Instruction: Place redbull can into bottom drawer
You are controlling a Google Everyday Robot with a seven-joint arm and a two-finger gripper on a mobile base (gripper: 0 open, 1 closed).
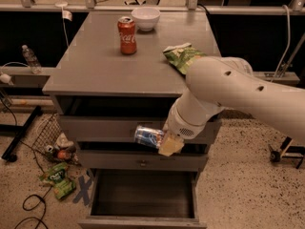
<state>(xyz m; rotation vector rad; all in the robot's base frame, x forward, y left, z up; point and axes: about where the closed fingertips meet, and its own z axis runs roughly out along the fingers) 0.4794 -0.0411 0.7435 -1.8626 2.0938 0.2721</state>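
My gripper (pixel 164 141) is shut on the redbull can (pixel 147 136), a slim blue and silver can held on its side, top end pointing left. It hangs in front of the upper drawer fronts of the grey cabinet, above the bottom drawer (pixel 143 194). The bottom drawer is pulled out, its dark wide inside open and with nothing in it. My white arm comes in from the right and hides part of the cabinet front.
On the cabinet top (pixel 90 70) stand a red Coca-Cola can (pixel 127 35), a white bowl (pixel 146 18) and a green chip bag (pixel 183 56). On the floor at the left lie a wire basket (pixel 47 135), green packets (pixel 58 179) and cables, and a water bottle (pixel 30 58) stands on a ledge.
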